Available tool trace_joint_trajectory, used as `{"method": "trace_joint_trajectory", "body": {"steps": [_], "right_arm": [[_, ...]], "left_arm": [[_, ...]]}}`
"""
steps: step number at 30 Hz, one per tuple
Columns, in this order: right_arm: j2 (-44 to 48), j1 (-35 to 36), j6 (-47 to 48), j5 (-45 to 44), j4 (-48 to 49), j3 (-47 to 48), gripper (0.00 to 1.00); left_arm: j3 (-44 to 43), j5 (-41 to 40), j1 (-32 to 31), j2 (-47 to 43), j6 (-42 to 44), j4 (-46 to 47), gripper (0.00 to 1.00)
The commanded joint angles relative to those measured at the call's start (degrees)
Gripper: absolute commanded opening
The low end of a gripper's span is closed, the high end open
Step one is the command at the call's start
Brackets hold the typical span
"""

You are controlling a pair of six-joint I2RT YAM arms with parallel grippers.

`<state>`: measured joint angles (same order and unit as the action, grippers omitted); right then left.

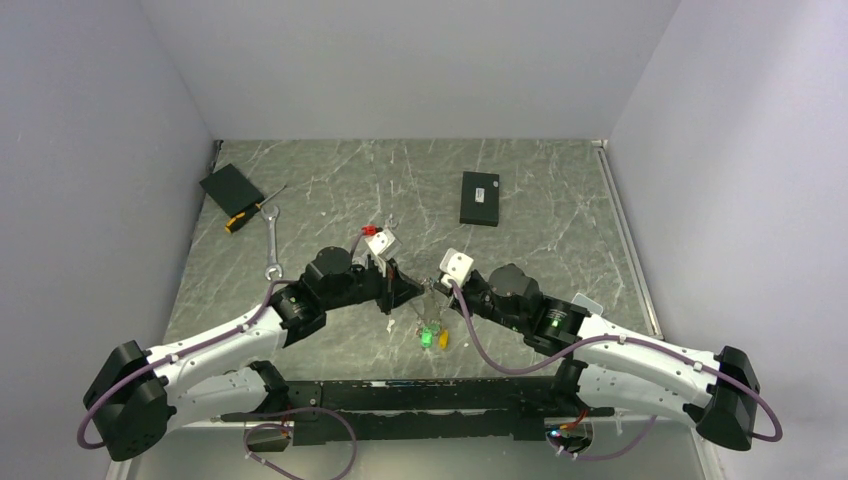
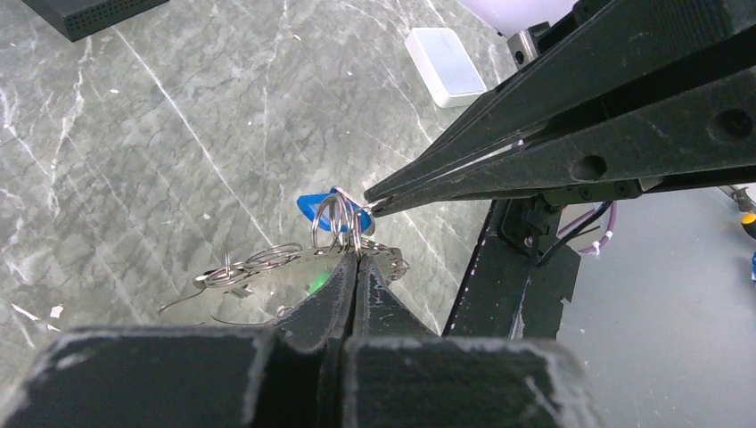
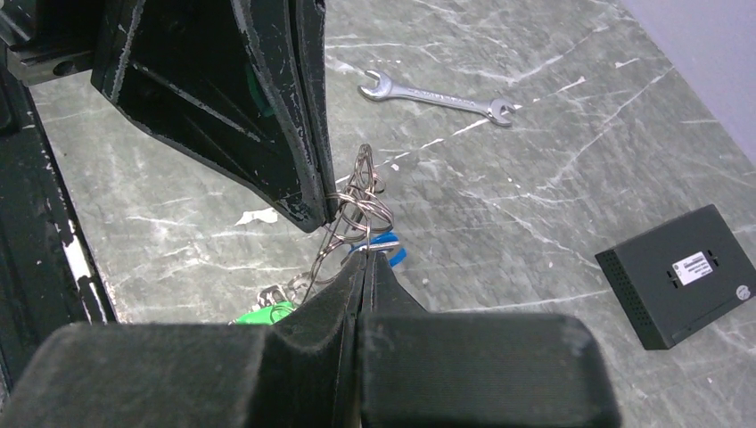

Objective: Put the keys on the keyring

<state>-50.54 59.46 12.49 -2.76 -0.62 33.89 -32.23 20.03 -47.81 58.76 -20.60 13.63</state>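
The keyring [image 1: 430, 300] hangs above the table between my two grippers as a tangle of thin silver wire loops [image 2: 267, 261]. My left gripper [image 2: 357, 254] is shut on its wire. My right gripper [image 3: 367, 256] is shut on the small ring of a blue-headed key [image 3: 389, 242], and its tip meets the same blue key [image 2: 314, 208] in the left wrist view. A green key [image 1: 427, 337] and an orange one [image 1: 443, 340] dangle below the loops. The green key [image 3: 267, 313] also shows beside my right fingers. In the top view, the left gripper [image 1: 415, 290] and right gripper [image 1: 437, 290] almost touch.
A silver wrench [image 1: 273, 240] and a screwdriver [image 1: 250, 212] lie at the back left by a black box [image 1: 231, 187]. Another black box [image 1: 480, 197] sits at the back centre. The wrench [image 3: 437, 96] and a black box [image 3: 686, 272] show behind the ring. A white block [image 2: 446, 64] lies near the right arm.
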Motion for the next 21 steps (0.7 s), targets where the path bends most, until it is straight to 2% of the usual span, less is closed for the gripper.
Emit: {"method": "trace_joint_trajectory", "body": {"steps": [1, 10, 21], "right_arm": [[0.4, 0.7, 0.5, -1.1, 0.9, 1.4, 0.00], [1.0, 1.1, 0.6, -1.8, -0.2, 1.4, 0.00], [0.1, 1.4, 0.9, -3.9, 0.4, 1.6, 0.00]], "left_arm": [[-2.6, -1.7, 0.5, -0.7, -1.0, 1.9, 0.00], [-2.8, -3.5, 0.7, -0.4, -1.5, 1.1, 0.00], [-2.5, -1.5, 0.8, -0.3, -1.6, 1.6, 0.00]]}}
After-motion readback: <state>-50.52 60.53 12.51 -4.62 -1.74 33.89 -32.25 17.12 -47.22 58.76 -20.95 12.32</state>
